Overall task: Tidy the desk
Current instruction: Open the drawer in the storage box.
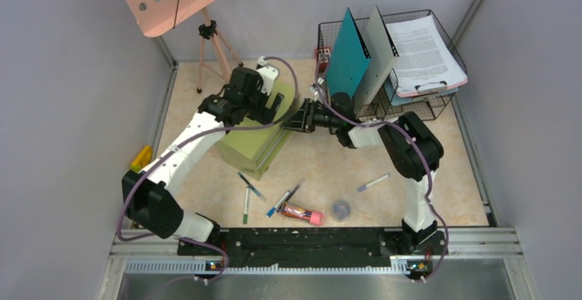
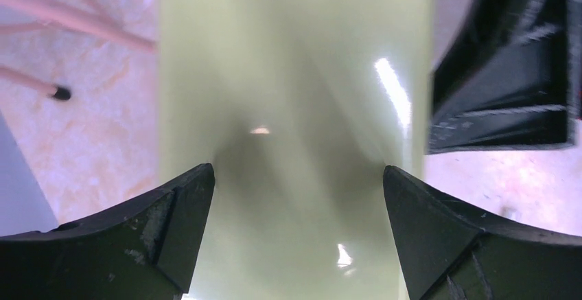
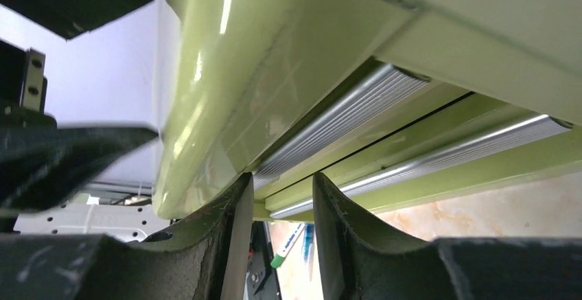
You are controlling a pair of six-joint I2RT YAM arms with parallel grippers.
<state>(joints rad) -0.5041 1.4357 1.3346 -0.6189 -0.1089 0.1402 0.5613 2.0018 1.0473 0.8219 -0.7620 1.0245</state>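
Note:
The beige marbled desk (image 1: 322,156) carries an olive-green drawer box (image 1: 254,145) left of centre. My left gripper (image 1: 271,108) hangs over the box's far end, and its wrist view shows the glossy green top (image 2: 295,108) filling the space under the wide-open left gripper (image 2: 298,176). My right gripper (image 1: 292,123) reaches in from the right to the box's right side. In the right wrist view its fingertips (image 3: 237,204) stand a narrow gap apart at the silver drawer rail (image 3: 343,111) of the box (image 3: 226,73). Whether they pinch the edge is unclear.
Pens (image 1: 251,185) (image 1: 246,205) (image 1: 281,202) (image 1: 373,182), a red-and-pink tube (image 1: 302,213) and a small round grey lid (image 1: 341,209) lie near the front. A yellow item (image 1: 142,157) sits at the left wall. A wire basket (image 1: 439,111) holds folders and a clipboard. A pink tripod (image 1: 209,46) stands at the back left.

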